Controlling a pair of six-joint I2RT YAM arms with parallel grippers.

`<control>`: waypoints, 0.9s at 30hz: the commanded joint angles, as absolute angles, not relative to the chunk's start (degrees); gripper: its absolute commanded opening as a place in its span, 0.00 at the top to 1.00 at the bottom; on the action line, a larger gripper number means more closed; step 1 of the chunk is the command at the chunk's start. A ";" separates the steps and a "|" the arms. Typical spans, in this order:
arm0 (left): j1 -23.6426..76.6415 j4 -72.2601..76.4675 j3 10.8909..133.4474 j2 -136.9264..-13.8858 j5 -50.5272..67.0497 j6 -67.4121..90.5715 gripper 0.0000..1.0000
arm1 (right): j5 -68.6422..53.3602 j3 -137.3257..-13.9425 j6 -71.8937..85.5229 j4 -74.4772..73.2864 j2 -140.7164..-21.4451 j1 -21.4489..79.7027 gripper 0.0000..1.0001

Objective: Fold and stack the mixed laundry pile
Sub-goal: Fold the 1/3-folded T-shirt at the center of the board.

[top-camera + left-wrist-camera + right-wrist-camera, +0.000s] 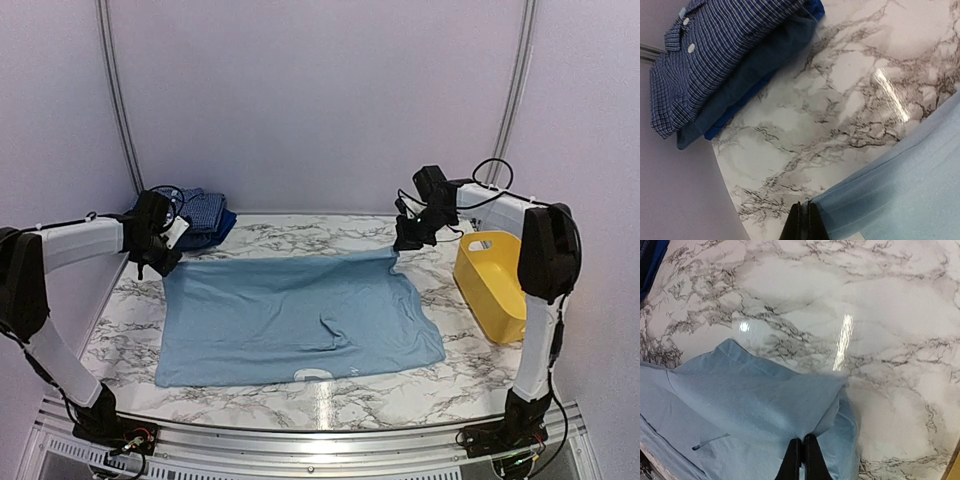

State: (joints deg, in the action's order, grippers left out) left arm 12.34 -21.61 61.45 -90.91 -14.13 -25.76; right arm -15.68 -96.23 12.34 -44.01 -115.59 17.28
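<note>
White-walled enclosure with marble-patterned table (270, 240). Plain light-blue T-shirt (295, 315) spread flat at table centre, neck opening toward the near edge. Left gripper (163, 265) at the far-left corner of the garment, jaws pinched shut on its edge; right gripper (400, 245) at the far-right corner, jaws likewise clamped on a bunched fold of the same fabric. Beyond the left gripper, at the far-left table corner, folded navy small-check button-up shirt (715, 55) atop solid dark-blue piece (760, 70). Yellow plastic tub (490, 290) at right, apart from the T-shirt.

Matt cloth T-shirt (300, 315), glossy marbled table (300, 237)
</note>
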 commanded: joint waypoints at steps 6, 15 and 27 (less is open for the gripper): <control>11.43 -14.23 65.36 -94.75 -16.90 -29.06 1.00 | -14.77 -110.94 12.05 -47.28 -123.88 16.26 1.00; 11.34 -14.32 55.88 -90.64 -12.90 -29.42 1.00 | -16.74 -100.33 12.12 -45.35 -118.00 16.93 1.00; 11.16 -16.70 46.46 -80.54 -7.26 -28.44 1.00 | -16.73 -82.82 12.23 -41.81 -107.70 17.67 1.00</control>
